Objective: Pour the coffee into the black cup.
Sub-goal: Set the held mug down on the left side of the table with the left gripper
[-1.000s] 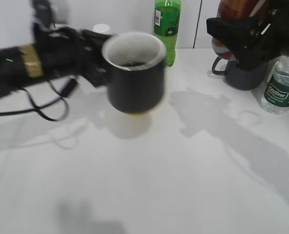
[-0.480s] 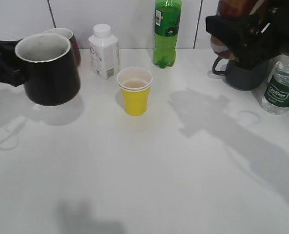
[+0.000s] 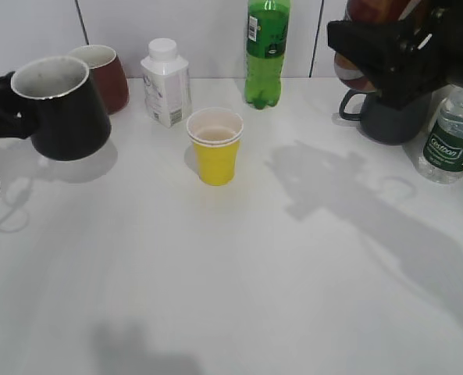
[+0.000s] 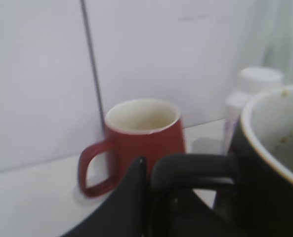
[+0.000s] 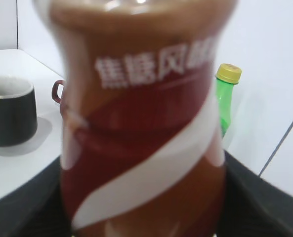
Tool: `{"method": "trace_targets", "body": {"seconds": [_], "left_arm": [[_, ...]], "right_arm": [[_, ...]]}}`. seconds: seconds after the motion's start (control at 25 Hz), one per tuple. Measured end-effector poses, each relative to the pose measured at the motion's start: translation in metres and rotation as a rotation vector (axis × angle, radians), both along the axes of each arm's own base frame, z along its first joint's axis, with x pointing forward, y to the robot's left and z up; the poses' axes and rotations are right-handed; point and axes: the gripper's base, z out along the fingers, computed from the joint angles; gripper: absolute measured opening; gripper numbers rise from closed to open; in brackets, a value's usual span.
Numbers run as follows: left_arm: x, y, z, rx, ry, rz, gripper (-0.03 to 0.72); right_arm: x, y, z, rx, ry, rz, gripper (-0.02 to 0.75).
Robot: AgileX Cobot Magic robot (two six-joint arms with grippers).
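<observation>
The black cup [image 3: 63, 109] is at the far left of the table, next to the maroon mug [image 3: 106, 74]; I cannot tell whether it rests on the table. My left gripper [image 3: 1, 117] is shut on its loop handle [image 4: 190, 168]; the wrist view shows the cup's pale inside [image 4: 279, 133]. The black cup also shows in the right wrist view [image 5: 10, 116]. My right gripper [image 3: 387, 55] is shut on the brown coffee bottle [image 5: 141, 123] and holds it high at the upper right; only its lower part shows in the exterior view [image 3: 372, 16]. The bottle's neck is out of view.
A yellow paper cup [image 3: 215, 146] stands mid-table. A white bottle [image 3: 166, 82] and the green soda bottle [image 3: 266, 51] stand at the back. A dark grey mug [image 3: 387, 117] and a clear water bottle [image 3: 452, 137] stand at the right, under my right arm.
My left arm has carried the black cup from the middle of the table, over the yellow cup, to the far left and lowered it. The right gripper with the bottle has barely moved.
</observation>
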Motion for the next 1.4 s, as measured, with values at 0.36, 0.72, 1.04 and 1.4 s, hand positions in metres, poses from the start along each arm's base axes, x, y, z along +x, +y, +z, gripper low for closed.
{"method": "trace_targets", "body": {"seconds": [0.36,0.72,1.04,1.4], "left_arm": [[0.012,0.009,-0.046,-0.037,0.099,0.102,0.038],[0.029,0.010,-0.045,-0.018,0.051,0.105,0.038],[0.029,0.010,-0.044,0.014,0.037,0.102,0.038],[0.029,0.010,-0.045,0.015,0.039,0.102,0.037]], "right_arm": [[0.000,0.000,0.000,0.003,0.000,0.002,0.534],[0.000,0.000,0.000,0.004,-0.001,0.003,0.534],[0.000,0.000,0.001,0.005,-0.001,0.003,0.534],[0.000,0.000,0.001,0.005,-0.002,0.003,0.534]]}}
